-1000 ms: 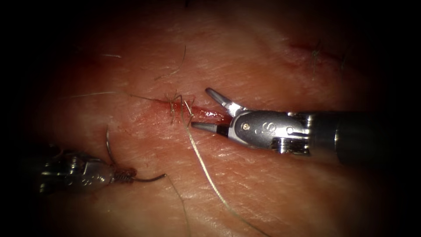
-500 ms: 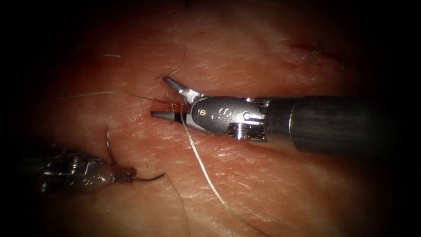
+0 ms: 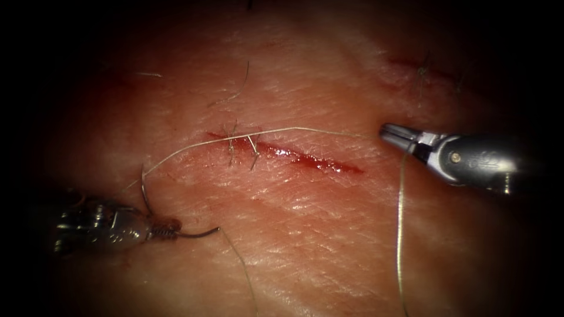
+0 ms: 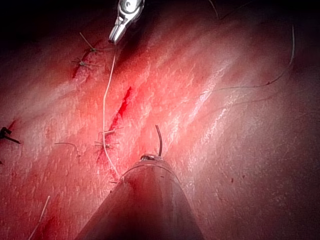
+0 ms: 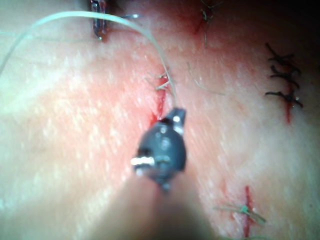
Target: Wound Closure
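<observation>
My right claw (image 3: 392, 134) is clamped on the thread (image 3: 294, 130), slack over the cut (image 3: 305, 157); my left claw (image 3: 161, 232) grips the needle (image 3: 176, 233) mid-curve, clear of tissue (image 3: 329, 235). Overtension could tear stitches.

Lighting the tissue (image 3: 294, 199) brightest at mid-frame in the endoscope view, dimming outward and sinking to black all round the rim. Glinting off the right tool (image 3: 389, 132) and the wet fluid (image 3: 311, 159). Leaving the left tool (image 3: 167, 230) half in gloom. Glaring white off moist tissue in the left wrist view. Lighting the right wrist view strongly and evenly.
</observation>
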Motion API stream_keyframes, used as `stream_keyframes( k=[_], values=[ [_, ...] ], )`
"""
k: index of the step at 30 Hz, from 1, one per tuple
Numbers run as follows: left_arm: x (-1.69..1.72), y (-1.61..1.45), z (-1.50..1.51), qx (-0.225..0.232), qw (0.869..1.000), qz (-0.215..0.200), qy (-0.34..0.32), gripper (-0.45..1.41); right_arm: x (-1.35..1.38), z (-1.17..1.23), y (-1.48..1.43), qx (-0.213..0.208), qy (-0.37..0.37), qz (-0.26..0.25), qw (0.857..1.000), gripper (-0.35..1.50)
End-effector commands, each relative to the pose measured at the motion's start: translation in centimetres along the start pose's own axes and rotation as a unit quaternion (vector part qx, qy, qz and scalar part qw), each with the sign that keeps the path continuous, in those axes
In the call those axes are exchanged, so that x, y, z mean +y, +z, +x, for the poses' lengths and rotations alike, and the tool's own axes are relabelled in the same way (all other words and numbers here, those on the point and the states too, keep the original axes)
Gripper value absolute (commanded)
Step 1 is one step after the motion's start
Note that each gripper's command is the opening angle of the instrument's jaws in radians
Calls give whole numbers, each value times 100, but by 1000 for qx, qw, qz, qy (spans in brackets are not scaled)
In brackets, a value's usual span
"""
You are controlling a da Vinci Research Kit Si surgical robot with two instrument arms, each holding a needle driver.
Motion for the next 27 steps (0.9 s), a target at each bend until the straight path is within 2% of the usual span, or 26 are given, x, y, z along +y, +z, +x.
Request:
stream_keyframes(
  k=[1,3,5,8,11,13,14,15,16,17,19,23,25,27],
  values=[
    [3,9,1,1,1000,-1,0,-45,15,-27,-54,-30,-2,-13,999,-35],
    [2,10,1,1,1000,-1,0,-45,34,-43,-115,-71,-22,-37,997,-35],
    [1,10,0,1,1000,-1,0,-45,49,-54,-161,-105,-28,-62,992,-35],
    [0,11,-2,1,1000,-1,0,-45,78,-63,-239,-162,-43,-116,979,-35],
    [-1,11,-2,1,1000,-1,0,-45,85,-61,-253,-177,-51,-133,974,-35],
    [-2,11,-3,1,1000,-1,0,-45,90,-55,-258,-199,-53,-151,967,-35],
    [-2,11,-3,1,1000,-2,0,-45,91,-52,-255,-206,-47,-162,964,-3],
    [-3,11,-3,1,1000,-2,0,-45,92,-49,-251,-210,-41,-174,961,47],
    [-4,10,-3,1,1000,-2,0,-45,93,-45,-243,-213,-33,-194,957,108],
    [-6,9,-2,2,1000,-2,-1,-45,93,-42,-237,-222,-35,-206,952,128],
    [-12,5,-1,7,1000,3,-5,-45,94,-34,-222,-240,-42,-221,944,143],
    [-39,-6,13,11,999,27,-27,-45,96,-20,-188,-278,-87,-225,930,147],
    [-49,-8,19,16,999,33,-37,-45,98,-17,-182,-286,-95,-222,927,147],
    [-64,-9,29,17,998,36,-49,-45,106,-14,-176,-306,-132,-211,919,148]
  ],
)
